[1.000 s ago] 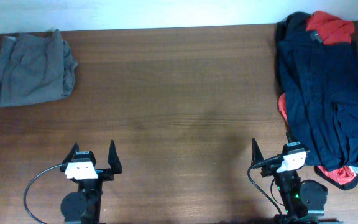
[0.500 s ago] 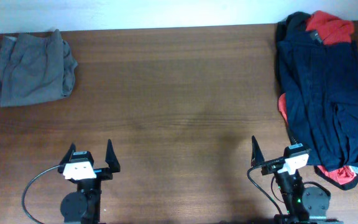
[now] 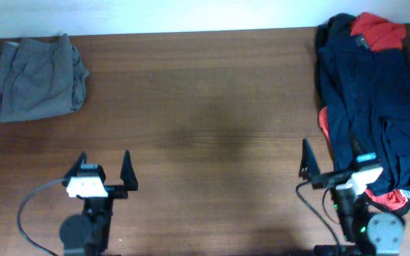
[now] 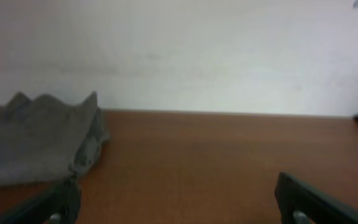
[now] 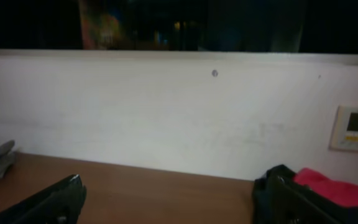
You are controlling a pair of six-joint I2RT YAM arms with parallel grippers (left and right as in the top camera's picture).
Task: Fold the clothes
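Observation:
The clothes lie in two places. A heap of dark navy shorts (image 3: 369,92) over a red T-shirt (image 3: 377,30) fills the table's right edge, and a black fold and red cloth (image 5: 334,186) show in the right wrist view. Grey shorts (image 3: 38,78) lie crumpled at the back left, also in the left wrist view (image 4: 36,146). My left gripper (image 3: 104,160) stands open near the front left over bare wood, nothing between its fingers (image 4: 178,186). My right gripper (image 3: 333,153) is open at the heap's near left edge, one finger over the navy cloth, holding nothing (image 5: 174,183).
The brown wooden table (image 3: 205,107) runs back to a white wall (image 5: 179,112). A small wall panel (image 5: 354,127) sits at the right. A black cable (image 3: 30,199) loops beside the left arm's base.
The right arm has moved right and away from the front edge, up to the heap's edge. The left arm has risen slightly. Both grippers stay open.

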